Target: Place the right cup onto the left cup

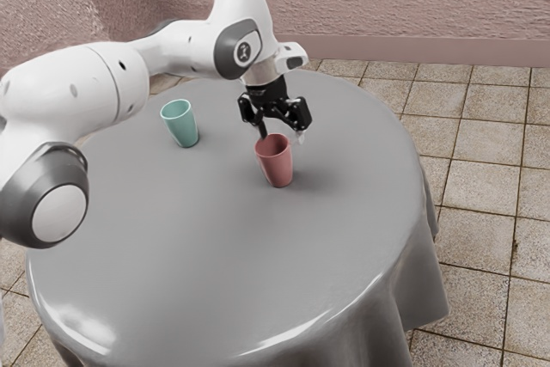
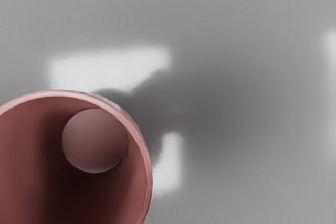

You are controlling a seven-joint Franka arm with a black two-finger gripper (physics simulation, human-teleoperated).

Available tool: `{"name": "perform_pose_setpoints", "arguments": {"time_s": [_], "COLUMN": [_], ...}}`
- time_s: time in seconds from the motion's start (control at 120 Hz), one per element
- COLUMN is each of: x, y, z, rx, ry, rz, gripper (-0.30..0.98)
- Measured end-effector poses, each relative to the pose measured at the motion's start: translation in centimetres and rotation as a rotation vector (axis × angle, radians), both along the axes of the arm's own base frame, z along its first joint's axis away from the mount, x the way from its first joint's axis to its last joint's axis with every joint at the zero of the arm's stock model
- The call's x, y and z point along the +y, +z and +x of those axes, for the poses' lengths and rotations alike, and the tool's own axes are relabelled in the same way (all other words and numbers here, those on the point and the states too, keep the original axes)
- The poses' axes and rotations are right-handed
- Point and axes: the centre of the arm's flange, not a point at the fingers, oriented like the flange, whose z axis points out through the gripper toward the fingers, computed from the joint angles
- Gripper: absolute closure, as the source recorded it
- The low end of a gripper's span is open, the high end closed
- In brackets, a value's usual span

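Gripper (image 1: 282, 134) is being held with fingers parted, released, near the rim of the red cup (image 1: 277, 165); the red cup is being supported by the grey table (image 1: 206, 247); the teal cup (image 1: 183, 129) is being supported there too, well apart, toward the exterior view's left.

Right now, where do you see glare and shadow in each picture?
Exterior view: white glare along the near edge of the table, soft shadow beside the red cup toward the exterior view's right; wrist view: white reflections on the table near the cup's rim, a broad soft-edged shadow beside it, and dark shading inside the cup.
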Motion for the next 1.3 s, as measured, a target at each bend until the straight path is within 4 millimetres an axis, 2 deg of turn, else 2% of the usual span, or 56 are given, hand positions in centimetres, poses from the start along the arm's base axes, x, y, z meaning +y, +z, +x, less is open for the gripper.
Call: {"name": "perform_pose_setpoints", "arguments": {"time_s": [0.317, 0.7, 0.767, 0.9, 1.0, 1.125, 1.3], "x": [-0.1, 0.0, 0.0, 0.0, 0.0, 0.2, 0.4], "y": [-3.1, -5.8, -6.1, -6.1, -6.0, -6.1, -6.3], "z": [1.1, 1.8, 1.9, 1.9, 1.9, 1.9, 1.9], "rx": [-0.003, -0.003, -0.002, -0.004, -0.005, -0.003, 0.000], "ry": [0.097, 0.173, 0.181, 0.196, 0.205, 0.217, 0.232], "rz": [0.024, 0.038, 0.040, 0.041, 0.041, 0.042, 0.044], "gripper": [0.02, 0.04, 0.11, 0.42, 0.58, 0.69, 0.75]}}
